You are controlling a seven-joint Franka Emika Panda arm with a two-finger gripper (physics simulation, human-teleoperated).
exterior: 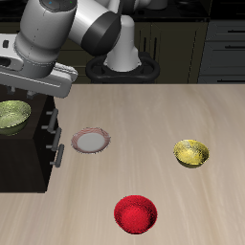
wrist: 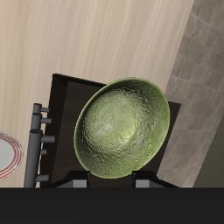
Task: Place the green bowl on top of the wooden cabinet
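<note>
Green bowl (exterior: 11, 116) sat over the flat top of the wooden cabinet (exterior: 29, 158), a small round olive yellow-green vessel whose inside was glossy and finely pebbled, with pale highlights across its curve. In the wrist view the green bowl (wrist: 121, 129) filled only the middle of the frame, tilted so that its hollow faced the camera, its rim thin and even; whether its base rested on the cabinet top or hung just above it could not be told. The tool (wrist: 112, 181) showed only as two dark fingers standing wide apart, so it appeared open, and the fingertips themselves were in view. The wooden cabinet (wrist: 66, 96) beneath was low and boxy, very dark brown-black, with a smooth flat top and silver bar handles (exterior: 50, 119) standing out from its drawer fronts. The pale grey and white arm (exterior: 67, 33) reached over the cabinet from behind. Out on the light wood-grain tabletop (exterior: 153, 115), a flat plate (exterior: 90, 142) with a white centre and reddish rim lay near the cabinet's front. Farther along stood a brighter golden-yellow bowl (exterior: 190, 153) with a similar textured sheen, and nearer the tabletop's front edge a glossy red bowl (exterior: 135, 212), well apart from each other.
</note>
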